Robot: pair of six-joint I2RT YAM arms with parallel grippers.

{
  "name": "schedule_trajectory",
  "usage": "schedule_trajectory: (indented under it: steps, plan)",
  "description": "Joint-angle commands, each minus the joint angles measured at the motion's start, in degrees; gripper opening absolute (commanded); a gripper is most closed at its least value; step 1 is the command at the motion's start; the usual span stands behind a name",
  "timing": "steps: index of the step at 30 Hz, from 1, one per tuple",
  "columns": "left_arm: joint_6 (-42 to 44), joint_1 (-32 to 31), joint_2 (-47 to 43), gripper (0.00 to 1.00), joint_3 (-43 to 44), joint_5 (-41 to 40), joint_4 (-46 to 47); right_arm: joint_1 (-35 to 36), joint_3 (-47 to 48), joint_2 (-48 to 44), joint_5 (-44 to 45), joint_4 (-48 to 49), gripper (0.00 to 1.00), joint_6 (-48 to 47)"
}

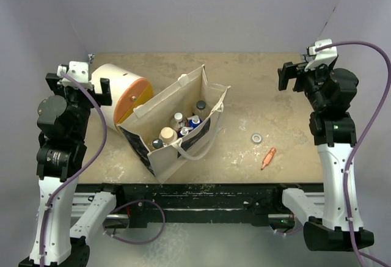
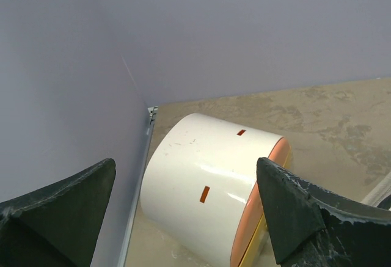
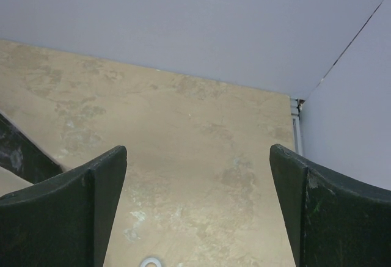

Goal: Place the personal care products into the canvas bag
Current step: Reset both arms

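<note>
The cream canvas bag [image 1: 168, 96] stands open in the middle of the table, its printed panel facing the near edge. Several personal care products stand inside it: a tan-capped bottle [image 1: 168, 134], a white bottle [image 1: 177, 119], a blue-topped one [image 1: 194, 121] and a dark-capped one [image 1: 200, 105]. My left gripper [image 1: 82, 87] [image 2: 186, 162] is open and empty, raised at the far left beside the bag. My right gripper [image 1: 305, 71] [image 3: 197, 149] is open and empty, raised at the far right over bare table.
A big white drum with an orange end [image 1: 116, 90] [image 2: 208, 187] lies against the bag's left side, in front of my left fingers. A small grey ring [image 1: 257, 138] [image 3: 149, 261] and a small orange tapered item [image 1: 268, 157] lie right of the bag. Walls enclose the table.
</note>
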Motion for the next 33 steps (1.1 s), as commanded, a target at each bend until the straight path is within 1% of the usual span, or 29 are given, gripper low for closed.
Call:
schedule_trajectory:
  steps: [1,6,11,14,16,19,25,33]
  plan:
    - [-2.9,0.7,-1.1,0.99,-1.0,-2.0,3.2,-0.2,0.7,-2.3,2.1,2.2,1.0,-1.2]
    - [-4.1,0.7,-2.0,0.99,-1.7,-2.5,3.0,-0.2,-0.9,-5.7,1.7,0.4,1.0,-2.7]
    - [-4.9,0.7,-3.0,0.99,-1.1,-2.8,1.5,-0.2,-1.3,-9.6,1.8,-4.8,1.0,-5.5]
    - [-5.2,0.7,-3.9,0.99,-0.8,-3.8,0.5,-0.2,-1.6,-11.7,2.0,-6.8,1.0,-5.0]
    - [-4.9,0.7,-4.6,0.99,-0.8,-3.0,-0.2,-0.2,-1.9,-12.9,3.1,-7.2,1.0,-5.0]
    - [-3.5,0.7,-5.8,0.99,-1.6,0.7,-1.1,-0.2,-2.9,-14.7,4.2,-7.3,1.0,-5.0]
    - [-2.1,1.2,-7.5,0.99,-2.8,4.2,-2.4,-0.3,-3.6,-15.9,4.3,-7.5,1.0,-4.8]
    - [-2.8,1.8,-7.3,0.99,-0.7,5.4,-4.6,-1.7,-1.2,-15.7,5.9,-8.4,1.0,-3.2]
